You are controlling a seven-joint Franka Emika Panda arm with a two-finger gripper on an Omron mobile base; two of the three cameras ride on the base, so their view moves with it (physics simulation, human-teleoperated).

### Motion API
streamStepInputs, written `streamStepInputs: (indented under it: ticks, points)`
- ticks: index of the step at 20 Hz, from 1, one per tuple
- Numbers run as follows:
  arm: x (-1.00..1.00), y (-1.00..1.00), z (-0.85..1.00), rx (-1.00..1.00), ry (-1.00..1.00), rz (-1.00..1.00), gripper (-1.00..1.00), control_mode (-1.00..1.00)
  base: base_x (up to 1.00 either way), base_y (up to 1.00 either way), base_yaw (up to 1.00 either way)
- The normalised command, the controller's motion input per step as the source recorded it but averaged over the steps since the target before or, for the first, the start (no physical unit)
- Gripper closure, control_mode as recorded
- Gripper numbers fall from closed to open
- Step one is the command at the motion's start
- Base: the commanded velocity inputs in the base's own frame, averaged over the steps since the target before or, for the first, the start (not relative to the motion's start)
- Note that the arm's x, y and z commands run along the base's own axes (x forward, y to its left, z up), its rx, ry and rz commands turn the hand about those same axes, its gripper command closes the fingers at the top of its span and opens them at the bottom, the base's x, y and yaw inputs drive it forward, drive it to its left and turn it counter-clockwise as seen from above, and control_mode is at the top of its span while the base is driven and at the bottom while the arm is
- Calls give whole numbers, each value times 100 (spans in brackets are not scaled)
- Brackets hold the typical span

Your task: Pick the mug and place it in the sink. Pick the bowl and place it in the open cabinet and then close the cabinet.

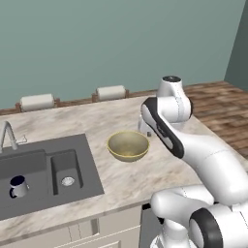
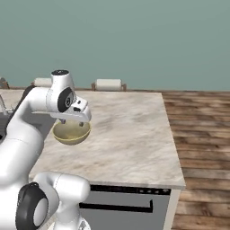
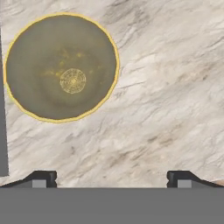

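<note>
Your gripper (image 3: 112, 179) hangs spread wide and empty above the marble counter (image 3: 166, 100). The olive bowl (image 3: 61, 66) sits upright up-left of the fingertips, probably just beside them; the mug (image 1: 18, 186) is already in the sink (image 1: 87, 164).

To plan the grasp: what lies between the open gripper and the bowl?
Only bare marble counter lies between gripper and bowl, seen in the hand view.

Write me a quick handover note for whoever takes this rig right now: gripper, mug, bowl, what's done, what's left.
Gripper: open, empty, above the counter beside the bowl.
Mug: upright in the large basin of the sink; that step looks done.
Bowl: upright on the counter right of the sink, untouched.
Left: grasp the bowl, put it in the open cabinet, close the cabinet.
</note>
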Motion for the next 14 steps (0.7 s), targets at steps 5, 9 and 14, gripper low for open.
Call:
streamStepInputs:
  ticks: [5,9,14]
  points:
    - [21,-31,-14,0,0,-20,-100,-100,0,0,0]
    - [29,-13,-8,0,0,-18,-100,-100,0,0,0]
    - [34,-1,-14,0,-2,-12,-100,-100,0,0,0]
